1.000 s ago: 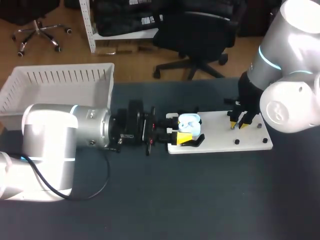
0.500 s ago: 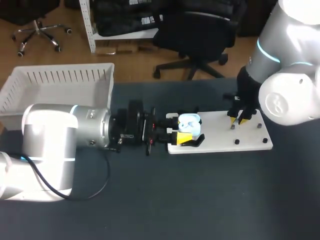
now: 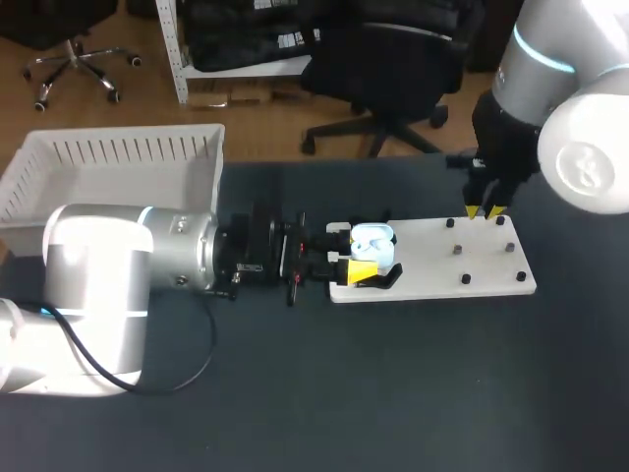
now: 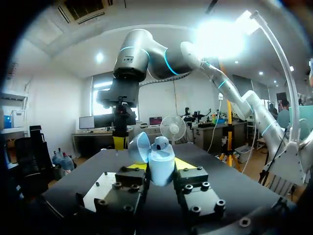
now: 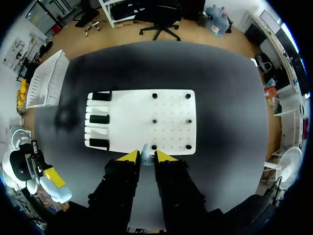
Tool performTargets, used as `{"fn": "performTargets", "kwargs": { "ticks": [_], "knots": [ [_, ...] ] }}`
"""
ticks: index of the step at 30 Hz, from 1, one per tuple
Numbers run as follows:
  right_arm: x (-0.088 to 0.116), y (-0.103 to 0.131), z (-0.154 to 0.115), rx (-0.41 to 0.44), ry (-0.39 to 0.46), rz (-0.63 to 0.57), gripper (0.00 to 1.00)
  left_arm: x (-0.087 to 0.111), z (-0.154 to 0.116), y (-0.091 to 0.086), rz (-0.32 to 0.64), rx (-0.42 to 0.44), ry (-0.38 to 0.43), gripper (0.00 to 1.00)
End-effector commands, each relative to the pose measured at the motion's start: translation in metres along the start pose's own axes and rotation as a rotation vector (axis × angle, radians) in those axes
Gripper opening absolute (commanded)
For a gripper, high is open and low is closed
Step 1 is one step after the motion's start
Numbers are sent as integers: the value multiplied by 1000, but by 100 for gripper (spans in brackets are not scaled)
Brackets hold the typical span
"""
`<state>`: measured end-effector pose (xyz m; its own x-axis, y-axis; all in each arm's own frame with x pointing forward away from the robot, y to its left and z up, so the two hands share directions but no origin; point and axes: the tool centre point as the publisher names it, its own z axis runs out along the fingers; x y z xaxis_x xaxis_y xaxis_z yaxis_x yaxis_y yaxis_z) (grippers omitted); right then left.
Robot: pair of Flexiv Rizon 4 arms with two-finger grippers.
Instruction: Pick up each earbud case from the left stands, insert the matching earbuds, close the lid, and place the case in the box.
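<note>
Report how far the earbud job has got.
Done: the earbud case is off its stand, lid open, in the left gripper. In hand: the right gripper pinches a small pale piece, seemingly an earbud, above the white board. Left: inserting, closing, boxing; the box shows no case.

A white board (image 3: 423, 261) lies flat on the dark table (image 3: 393, 393), one end at the left gripper (image 3: 362, 267), the other below the right gripper (image 3: 485, 210). Six small black pegs (image 3: 465, 279) stand on that end, in two rows.
</note>
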<state>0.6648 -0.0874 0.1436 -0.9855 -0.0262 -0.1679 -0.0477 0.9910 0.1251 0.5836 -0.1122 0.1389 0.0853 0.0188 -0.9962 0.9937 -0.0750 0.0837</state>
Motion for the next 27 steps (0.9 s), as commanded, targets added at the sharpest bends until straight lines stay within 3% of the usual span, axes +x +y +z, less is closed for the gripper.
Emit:
{"fn": "performTargets", "kwargs": {
  "ticks": [1,7,11,16,27],
  "knots": [
    [46,7,-88,-14,-71,-6,0,1,1,-2,5,-11,-2,0],
    [76,35,-127,-3,-65,-56,0,1,1,-2,5,-11,-2,0],
    [92,64,-137,19,-36,-124,0,1,1,-2,5,-11,-2,0],
    [98,97,-141,7,-11,-158,0,1,1,-2,5,-11,-2,0],
    [98,97,-141,7,-11,-158,0,1,1,-2,5,-11,-2,0]
  ]
}}
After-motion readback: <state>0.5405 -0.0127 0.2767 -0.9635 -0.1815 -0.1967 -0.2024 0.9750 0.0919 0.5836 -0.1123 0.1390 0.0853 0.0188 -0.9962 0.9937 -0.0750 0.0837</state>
